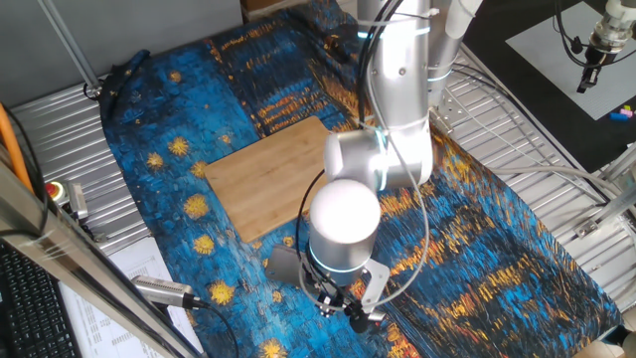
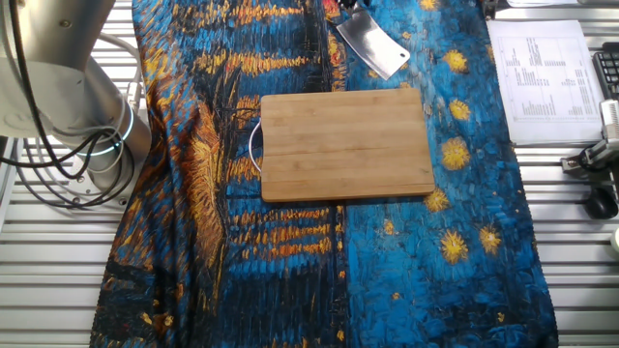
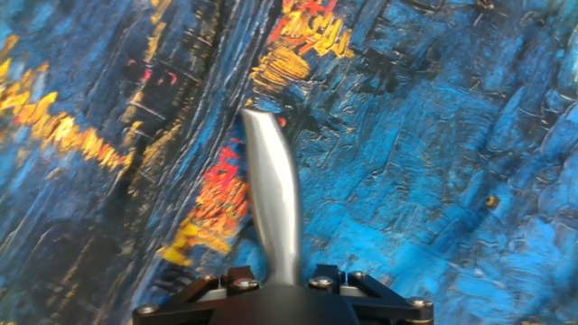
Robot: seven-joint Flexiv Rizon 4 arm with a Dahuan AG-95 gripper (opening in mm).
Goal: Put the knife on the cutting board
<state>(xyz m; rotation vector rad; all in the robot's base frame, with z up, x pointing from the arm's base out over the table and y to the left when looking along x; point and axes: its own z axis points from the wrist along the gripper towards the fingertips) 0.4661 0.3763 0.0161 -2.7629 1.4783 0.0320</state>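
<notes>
In the hand view the knife's slim silver handle ran up from between the fingers, whose black base filled the bottom edge; the handle passed straight into the gap there, but the tips themselves were hidden, so whether they pinched it or merely straddled it could not be told. Painted blue and orange cloth lay behind the handle.

In one fixed view the silver arm bent down over the near edge of the bench, its round white wrist hiding most of the fingers. A grey sliver of the knife blade showed just beside the wrist, off the board. The cutting board lay on the cloth near the middle of the bench, bare.

From the other fixed view the knife lay on the cloth close to the board's far long edge, near the bench edge, apart from the cutting board
</notes>
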